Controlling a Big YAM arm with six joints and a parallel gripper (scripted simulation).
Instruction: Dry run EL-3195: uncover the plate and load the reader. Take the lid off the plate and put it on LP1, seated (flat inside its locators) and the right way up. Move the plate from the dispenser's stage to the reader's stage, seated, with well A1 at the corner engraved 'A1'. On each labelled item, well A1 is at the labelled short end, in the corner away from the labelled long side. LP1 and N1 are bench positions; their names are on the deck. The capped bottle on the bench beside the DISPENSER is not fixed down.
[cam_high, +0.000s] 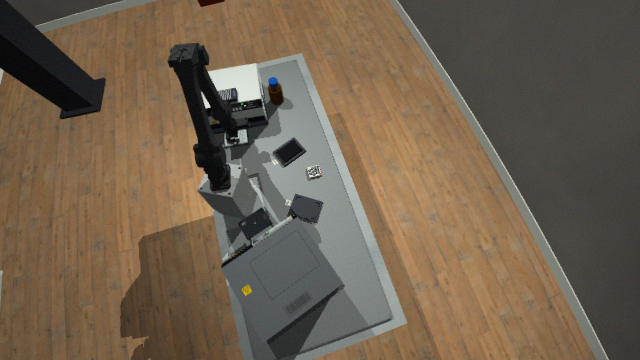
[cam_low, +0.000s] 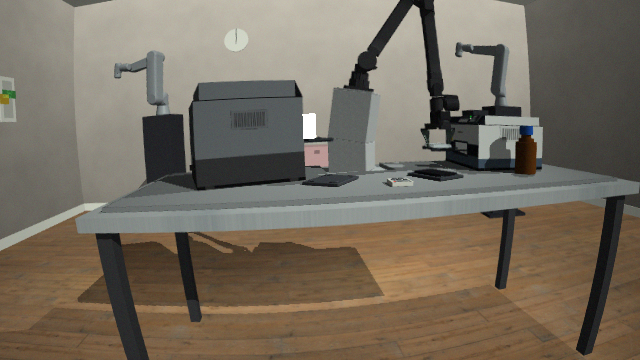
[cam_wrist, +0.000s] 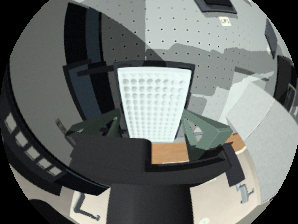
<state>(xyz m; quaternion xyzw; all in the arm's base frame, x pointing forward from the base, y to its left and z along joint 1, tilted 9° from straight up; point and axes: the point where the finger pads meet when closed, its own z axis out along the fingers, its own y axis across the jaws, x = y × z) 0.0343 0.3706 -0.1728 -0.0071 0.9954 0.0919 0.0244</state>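
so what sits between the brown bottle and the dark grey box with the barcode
In the exterior view, the white tile and two flat dark pieces.

Hard light throws dark, crisp shadows across the floorboards (cam_high: 500, 225) (cam_low: 425, 260); the walls (cam_high: 525, 75) (cam_low: 350, 35) sit dim. The wrist view bulges, fisheye-fashion, inside black corners, its well plate (cam_wrist: 154, 100) glaringly pale. Fine lettering is too coarse to read.
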